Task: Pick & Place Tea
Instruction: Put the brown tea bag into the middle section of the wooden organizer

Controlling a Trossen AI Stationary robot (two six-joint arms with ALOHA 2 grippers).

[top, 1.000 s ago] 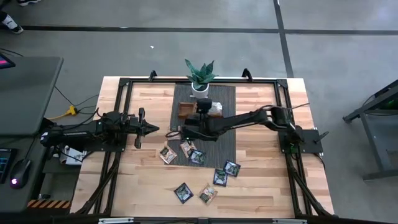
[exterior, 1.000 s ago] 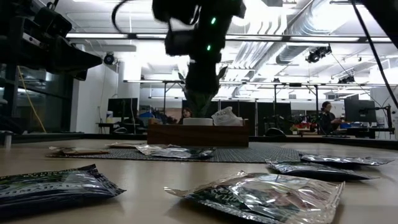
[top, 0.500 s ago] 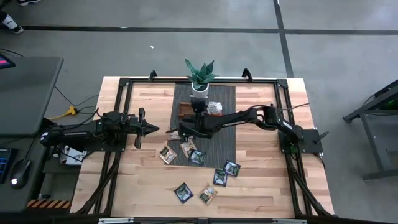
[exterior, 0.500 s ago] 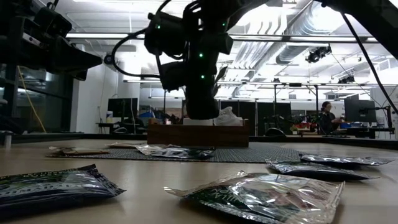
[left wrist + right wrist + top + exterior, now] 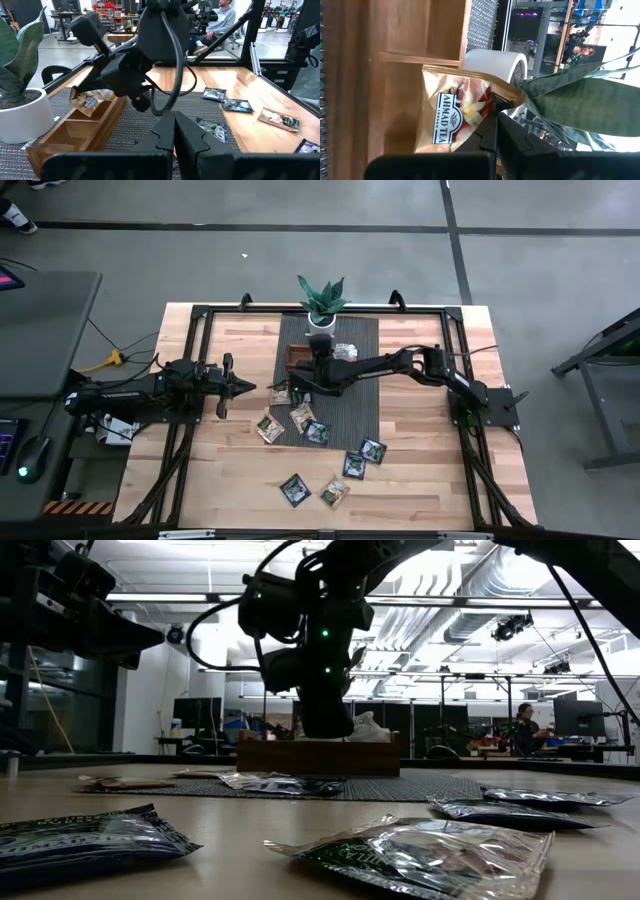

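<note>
Overhead, wooden table (image 5: pixel 420 480) on grey floor (image 5: pixel 200 260); sachets (image 5: pixel 295 489) scattered

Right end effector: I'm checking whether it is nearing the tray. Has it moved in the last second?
Yes. In the high view the right end effector has moved toward the wooden tray and the potted plant, shut on a tan tea sachet.

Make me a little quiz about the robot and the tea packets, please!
1. True or false: the right gripper holds a tan Ahmad Tea sachet.
2. What is the right gripper above? A. wooden tray B. bare tabletop C. floor
3. What stands in the white pot behind the tray?

Key:
1. True
2. A
3. A green plant
</note>
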